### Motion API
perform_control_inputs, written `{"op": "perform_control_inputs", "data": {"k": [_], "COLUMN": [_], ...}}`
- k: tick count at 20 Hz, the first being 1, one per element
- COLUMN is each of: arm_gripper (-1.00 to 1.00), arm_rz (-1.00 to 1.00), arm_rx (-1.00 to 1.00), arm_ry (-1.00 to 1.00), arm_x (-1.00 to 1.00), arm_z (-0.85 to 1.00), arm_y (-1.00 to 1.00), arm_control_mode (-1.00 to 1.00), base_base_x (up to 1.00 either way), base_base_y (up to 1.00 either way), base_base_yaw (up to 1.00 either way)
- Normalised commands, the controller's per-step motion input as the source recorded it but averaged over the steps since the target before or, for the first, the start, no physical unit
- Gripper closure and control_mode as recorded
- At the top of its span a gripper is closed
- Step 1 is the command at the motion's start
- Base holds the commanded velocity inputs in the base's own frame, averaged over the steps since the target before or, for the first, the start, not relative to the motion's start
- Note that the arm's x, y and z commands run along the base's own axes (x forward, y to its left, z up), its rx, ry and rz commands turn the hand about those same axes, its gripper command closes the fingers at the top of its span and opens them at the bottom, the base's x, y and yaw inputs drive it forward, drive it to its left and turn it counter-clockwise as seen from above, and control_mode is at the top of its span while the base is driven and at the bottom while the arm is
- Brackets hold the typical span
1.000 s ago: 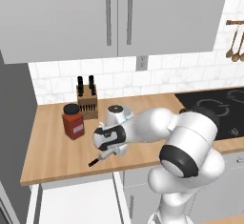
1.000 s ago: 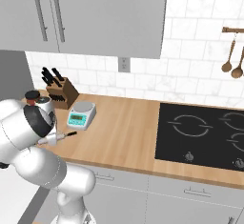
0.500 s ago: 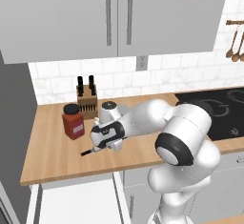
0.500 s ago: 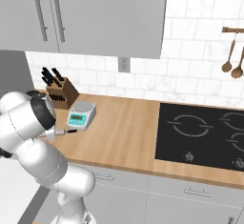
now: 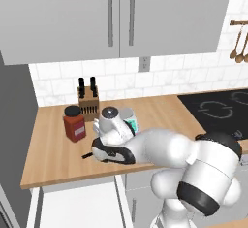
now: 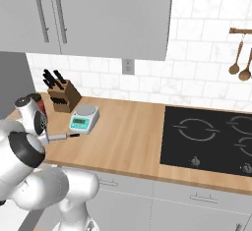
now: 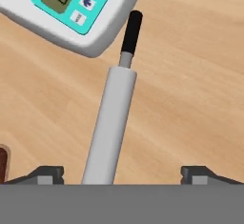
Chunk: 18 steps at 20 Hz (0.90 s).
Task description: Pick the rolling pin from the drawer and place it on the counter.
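The arm has swung lower over the table (image 6: 128, 141) since the earlier frame, the hand (image 7: 121, 175) now hovering just above the wood.

The rolling pin (image 7: 110, 123) lies flat on the table between the hand's spread fingers (image 7: 45, 174); its black handle tip sits just beside the scale (image 7: 71, 8).

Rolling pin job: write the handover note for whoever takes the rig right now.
Gripper: open, fingers spread wide on either side of the rolling pin, not clamping it.
Rolling pin: out of the drawer and over the counter, next to the scale; its far black handle ends just beside the scale's edge. It looks to be lying on the wood, though contact cannot be confirmed.
Done: pick from the drawer, carry to the counter, release.
Left: lift the gripper clear and check that the pin stays put. The drawer is open below the counter edge.
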Motion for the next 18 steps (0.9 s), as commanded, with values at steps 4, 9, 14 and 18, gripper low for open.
{"op": "perform_control_inputs", "data": {"k": [4, 9, 14, 18], "arm_gripper": [-1.0, -1.0, -1.0, -1.0], "arm_rz": [0.0, 0.0, 0.0, 0.0], "arm_rx": [0.0, 0.0, 0.0, 0.01], "arm_ry": [-0.1, 0.01, 0.03, 0.02], "arm_x": [-0.73, -0.65, -0.19, 0.0], "arm_z": [0.94, 0.72, 0.51, 0.68], "arm_y": [-0.29, -0.89, -1.0, -1.0], "arm_control_mode": [-1.0, -1.0, -1.0, -1.0], "base_base_x": [0.0, 0.0, 0.0, 0.0], "base_base_y": [0.0, 0.0, 0.0, 0.0], "base_base_yaw": [0.0, 0.0, 0.0, 0.0]}}
